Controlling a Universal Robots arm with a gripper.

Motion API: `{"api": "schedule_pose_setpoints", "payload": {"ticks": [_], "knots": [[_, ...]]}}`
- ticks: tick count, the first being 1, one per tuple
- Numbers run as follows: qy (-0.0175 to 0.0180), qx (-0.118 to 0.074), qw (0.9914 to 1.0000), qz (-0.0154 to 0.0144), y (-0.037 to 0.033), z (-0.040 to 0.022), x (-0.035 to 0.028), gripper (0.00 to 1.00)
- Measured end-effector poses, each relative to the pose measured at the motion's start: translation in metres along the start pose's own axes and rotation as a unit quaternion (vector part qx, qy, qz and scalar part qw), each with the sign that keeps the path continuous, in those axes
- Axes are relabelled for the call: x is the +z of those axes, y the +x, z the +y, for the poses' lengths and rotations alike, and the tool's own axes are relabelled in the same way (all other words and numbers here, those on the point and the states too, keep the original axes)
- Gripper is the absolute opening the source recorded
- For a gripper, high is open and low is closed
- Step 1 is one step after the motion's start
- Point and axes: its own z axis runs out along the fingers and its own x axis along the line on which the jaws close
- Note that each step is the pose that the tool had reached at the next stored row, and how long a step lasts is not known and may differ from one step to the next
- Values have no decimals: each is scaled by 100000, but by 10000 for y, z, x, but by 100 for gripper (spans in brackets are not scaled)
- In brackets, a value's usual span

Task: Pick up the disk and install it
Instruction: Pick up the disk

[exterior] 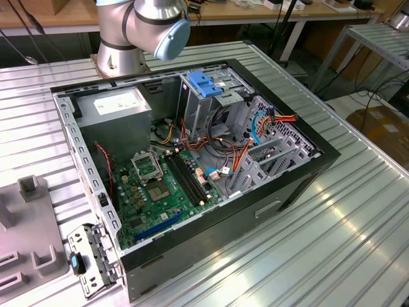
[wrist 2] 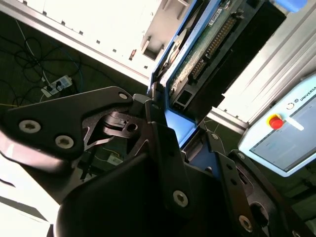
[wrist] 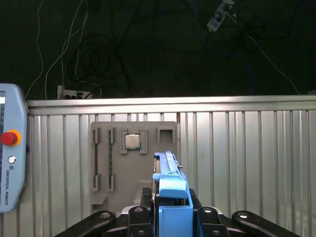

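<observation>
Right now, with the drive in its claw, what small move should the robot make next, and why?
Probably carry it toward the open computer case. The gripper is shut on the disk, with the grey parts tray seen beyond it. So the disk is not yet in the case, where the drive cage stands.

Teach pendant (wrist: 10, 163): line of dark capital lettering ran along casing edge, below red button (wrist: 9, 138), in first wrist view. Same lettering, with small round logo, stood above the button on the pendant (wrist 2: 284, 136) in second wrist view. Power supply (exterior: 121, 121) in exterior view carried white sticker (exterior: 117, 102); its print was too small to read. Disk (wrist 2: 207, 44) bore small white tag (wrist 2: 216, 17) on circuit-board side; characters not legible.
</observation>
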Motion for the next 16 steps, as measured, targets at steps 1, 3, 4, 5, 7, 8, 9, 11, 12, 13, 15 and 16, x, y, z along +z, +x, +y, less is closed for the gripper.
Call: {"api": "schedule_pose_setpoints", "payload": {"ticks": [1, 3, 4, 5, 7, 8, 9, 11, 12, 13, 15, 16], "knots": [[0, 1, 100000, 0, 0, -17, 0, 37], [1, -1, 100000, -1, -1, -45, -1, 37], [0, 1, 100000, 0, -2, -64, -1, 37], [-5, -1, 100000, 4, -2, -85, -2, 37], [0, 1, 100000, 1, -3, -118, -2, 37], [5, 0, 100000, -1, -3, -135, -2, 37], [-6, 1, 100000, 2, -4, -147, -4, 37], [3, 2, 100000, -3, -4, -163, -3, 37], [1, 0, 100000, 0, -4, -171, -3, 37], [0, 0, 100000, -1, -4, -179, -4, 37], [7, -1, 100000, -4, -5, -195, -3, 37], [2, -2, 100000, -2, -5, -205, -4, 37]]}}
